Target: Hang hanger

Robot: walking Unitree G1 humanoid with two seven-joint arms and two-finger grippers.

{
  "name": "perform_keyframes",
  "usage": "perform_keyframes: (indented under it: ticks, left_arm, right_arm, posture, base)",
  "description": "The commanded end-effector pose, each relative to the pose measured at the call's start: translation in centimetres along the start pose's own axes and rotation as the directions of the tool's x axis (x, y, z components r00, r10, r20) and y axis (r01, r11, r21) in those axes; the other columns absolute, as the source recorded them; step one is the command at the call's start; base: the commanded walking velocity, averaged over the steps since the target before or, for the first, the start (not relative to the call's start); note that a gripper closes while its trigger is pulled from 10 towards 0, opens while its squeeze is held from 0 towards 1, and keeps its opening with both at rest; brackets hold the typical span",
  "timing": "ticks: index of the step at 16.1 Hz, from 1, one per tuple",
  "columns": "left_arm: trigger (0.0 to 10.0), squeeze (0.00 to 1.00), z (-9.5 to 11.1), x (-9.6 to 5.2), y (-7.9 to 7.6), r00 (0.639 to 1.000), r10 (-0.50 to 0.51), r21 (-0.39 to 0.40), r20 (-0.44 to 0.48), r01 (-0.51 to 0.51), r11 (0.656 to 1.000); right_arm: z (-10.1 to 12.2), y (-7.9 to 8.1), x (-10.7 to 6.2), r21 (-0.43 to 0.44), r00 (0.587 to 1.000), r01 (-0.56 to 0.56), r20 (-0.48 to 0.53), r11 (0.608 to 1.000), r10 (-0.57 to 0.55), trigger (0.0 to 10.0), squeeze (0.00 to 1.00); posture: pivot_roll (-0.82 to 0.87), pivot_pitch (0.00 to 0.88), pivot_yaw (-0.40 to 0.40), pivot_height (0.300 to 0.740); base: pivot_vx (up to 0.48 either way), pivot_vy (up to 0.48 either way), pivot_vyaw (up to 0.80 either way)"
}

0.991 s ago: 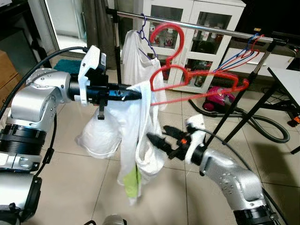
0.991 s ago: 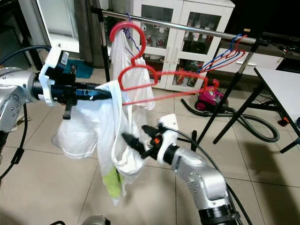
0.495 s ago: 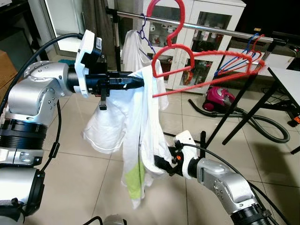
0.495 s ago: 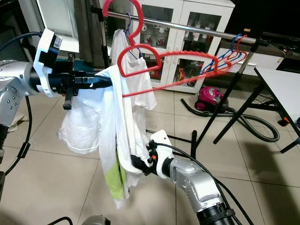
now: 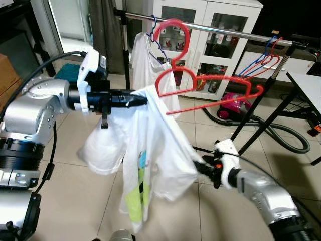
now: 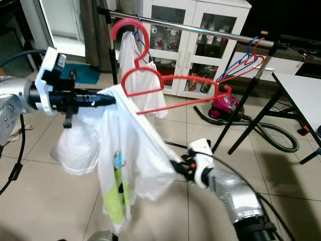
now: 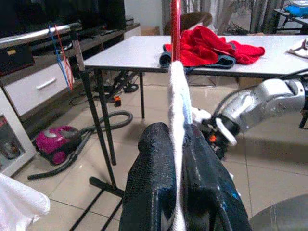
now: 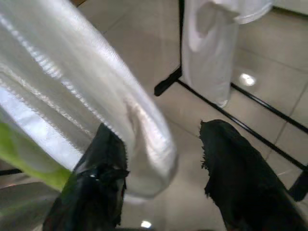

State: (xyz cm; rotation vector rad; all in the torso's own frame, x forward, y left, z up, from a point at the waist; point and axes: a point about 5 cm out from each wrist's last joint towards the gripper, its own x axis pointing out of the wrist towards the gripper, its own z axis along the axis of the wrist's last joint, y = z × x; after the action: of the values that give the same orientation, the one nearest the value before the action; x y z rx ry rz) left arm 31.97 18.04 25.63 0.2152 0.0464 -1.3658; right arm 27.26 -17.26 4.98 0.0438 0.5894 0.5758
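1. While its hook is sitting just below the metal rail without clearly resting on it, the red hanger is being held up in front of the rack, with a white T-shirt draped over its near end.
2. Clamped together on that near end, the left gripper is pinching the hanger's bar and the shirt's fabric between its 2 black fingers; in the left wrist view the white cloth is running straight up through the closed jaws, with the red bar rising just beyond them.
3. Below and beyond the left jaws, the right gripper is reaching into the shirt's neck opening, and the fabric is stretching out sideways toward it.
4. Seen from the right wrist, its 2 fingers are standing apart, with a fold of the white neckline lying between them against 1 finger.
5. Farther out from both jaws, another white shirt is hanging on the rail, and several thin hangers are hooked near the rail's far end.
6. Past the rack, a white cabinet and a pink vacuum cleaner are standing on the tiled floor.
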Motion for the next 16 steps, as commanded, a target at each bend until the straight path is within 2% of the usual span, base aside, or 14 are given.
perform_keyframes:
  ticks: [1,4,10,14,16]
  left_arm:
    - [0.0,0.0,2.2,-1.1,0.0,0.999,0.037,0.114,0.033,-0.041,0.993]
    - [0.0,0.0,1.6,-1.1,-0.3,0.999,0.043,0.106,0.021,-0.045,0.993]
    - [0.0,0.0,0.1,-1.3,-1.7,0.999,0.041,0.089,-0.034,-0.038,0.995]
    - [0.0,0.0,-2.7,-2.2,-3.1,0.99,0.061,0.071,-0.124,-0.052,0.996]
    - [0.0,0.0,-3.3,-2.2,-3.5,0.989,0.062,0.061,-0.136,-0.055,0.997]
  right_arm:
    - [-2.1,-2.7,-1.5,0.016,0.987,0.12,-0.107,0.993,-0.118,0.0,0.0]
    - [-1.7,-5.1,-2.4,0.006,0.977,0.189,-0.1,0.982,-0.187,0.0,0.0]
    - [-0.4,-8.0,-3.6,0.008,0.96,0.276,-0.054,0.961,-0.276,0.0,0.0]
    - [2.6,-11.2,-5.8,0.064,0.911,0.403,0.067,0.913,-0.407,0.0,0.0]
    - [3.6,-12.0,-6.4,0.086,0.895,0.427,0.102,0.9,-0.434,0.0,0.0]
  posture:
    - [0.13,0.0,-0.053,0.74]
    - [0.13,0.0,-0.053,0.74]
    - [0.13,0.0,-0.059,0.74]
    - [0.13,0.0,-0.054,0.74]
    - [0.13,0.0,-0.053,0.74]
  base:
    - [0.0,0.0,0.0]
    - [0.0,0.0,0.0]
    - [0.0,0.0,0.0]
    - [0.0,0.0,0.0]
    - [0.0,0.0,0.0]
